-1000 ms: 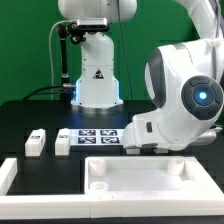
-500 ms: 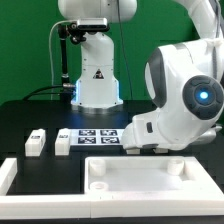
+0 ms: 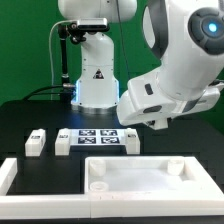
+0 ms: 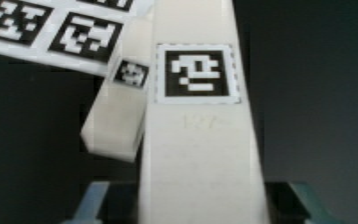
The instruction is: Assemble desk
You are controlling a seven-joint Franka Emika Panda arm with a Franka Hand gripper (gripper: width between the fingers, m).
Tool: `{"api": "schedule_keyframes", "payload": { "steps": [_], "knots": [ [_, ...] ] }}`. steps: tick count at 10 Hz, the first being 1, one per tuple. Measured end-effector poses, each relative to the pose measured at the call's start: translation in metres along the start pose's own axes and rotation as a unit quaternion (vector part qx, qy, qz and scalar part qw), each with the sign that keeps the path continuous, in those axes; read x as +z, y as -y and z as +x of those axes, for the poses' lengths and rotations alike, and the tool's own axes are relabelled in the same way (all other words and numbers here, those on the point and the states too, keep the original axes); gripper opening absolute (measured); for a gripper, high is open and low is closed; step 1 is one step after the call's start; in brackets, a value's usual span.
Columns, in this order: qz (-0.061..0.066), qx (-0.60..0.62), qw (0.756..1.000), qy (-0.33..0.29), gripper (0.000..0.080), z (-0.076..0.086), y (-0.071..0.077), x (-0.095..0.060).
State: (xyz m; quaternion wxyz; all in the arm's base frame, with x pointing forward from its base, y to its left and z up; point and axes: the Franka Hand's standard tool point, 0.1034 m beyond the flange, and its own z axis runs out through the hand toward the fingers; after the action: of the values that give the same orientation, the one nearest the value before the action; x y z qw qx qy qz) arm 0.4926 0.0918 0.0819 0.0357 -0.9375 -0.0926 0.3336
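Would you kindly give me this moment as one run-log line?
claw: shut on leg | tabletop: lying flat, no legs attached | spare legs: three beside marker board

A black table (image 3: pixel 30 115) stood in the room. A flat white marker board (image 3: pixel 97 137) lay on it, in the middle, and it had black square tags on top. A long white rail (image 3: pixel 6 178) lay at the near edge, on the exterior view's left. Far behind was a green wall (image 3: pixel 25 50). A thin black pole (image 3: pixel 65 65) stood up at the far side.
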Motion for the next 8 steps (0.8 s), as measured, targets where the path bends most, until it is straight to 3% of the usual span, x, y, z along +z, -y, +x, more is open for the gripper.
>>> {"api": "schedule_keyframes", "payload": {
  "steps": [2,3,4,5,6,7,8],
  "knots": [
    [-0.008,0.001,0.997,-0.071,0.0291,0.003,-0.002,-0.005],
    [-0.015,-0.011,0.996,-0.091,0.0291,0.001,-0.004,-0.020],
    [-0.026,-0.049,0.993,-0.103,0.0291,-0.002,-0.011,-0.058],
    [-0.028,-0.065,0.989,-0.131,0.0291,0.005,-0.021,-0.092],
    [-0.033,-0.056,0.982,-0.178,0.0291,0.017,-0.021,-0.094],
    [-0.035,-0.058,0.976,-0.209,0.0291,0.015,-0.021,-0.085],
    [-0.038,-0.056,0.968,-0.241,0.0291,0.015,-0.023,-0.087]
  ]
}}
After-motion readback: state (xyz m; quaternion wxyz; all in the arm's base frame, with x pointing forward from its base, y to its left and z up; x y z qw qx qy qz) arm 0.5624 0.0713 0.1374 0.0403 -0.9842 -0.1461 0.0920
